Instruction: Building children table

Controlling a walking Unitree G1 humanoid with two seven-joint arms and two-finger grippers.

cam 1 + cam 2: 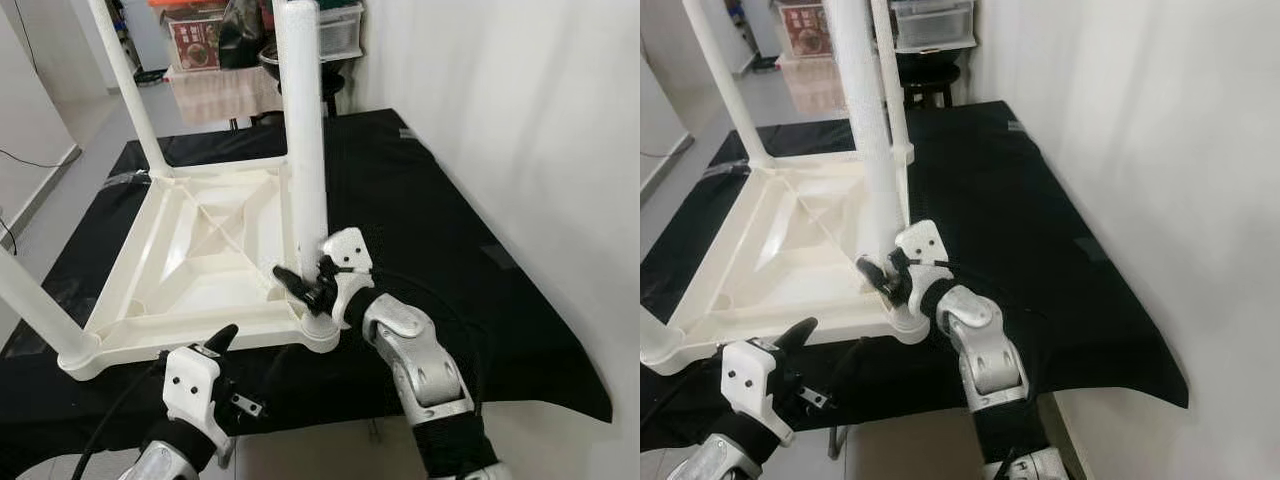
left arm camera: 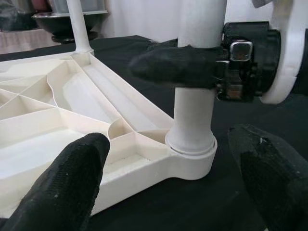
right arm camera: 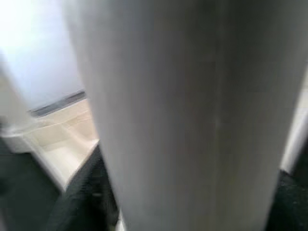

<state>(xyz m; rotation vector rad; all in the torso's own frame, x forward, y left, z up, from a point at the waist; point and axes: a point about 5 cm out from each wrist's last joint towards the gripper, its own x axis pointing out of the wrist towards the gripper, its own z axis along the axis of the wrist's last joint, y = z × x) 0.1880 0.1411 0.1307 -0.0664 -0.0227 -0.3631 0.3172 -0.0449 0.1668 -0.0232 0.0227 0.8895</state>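
Black cloth [image 1: 450,250] spread under everything. White table top [image 1: 190,270] lying upside down on it, just left of the right claw [image 1: 308,285], with 4 legs standing up. Nearest leg [image 1: 305,150] upright in its corner socket, right claw clenched around its lower end. Left claw [image 2: 168,183] released, fingers [image 2: 62,187] spread, close before that corner.
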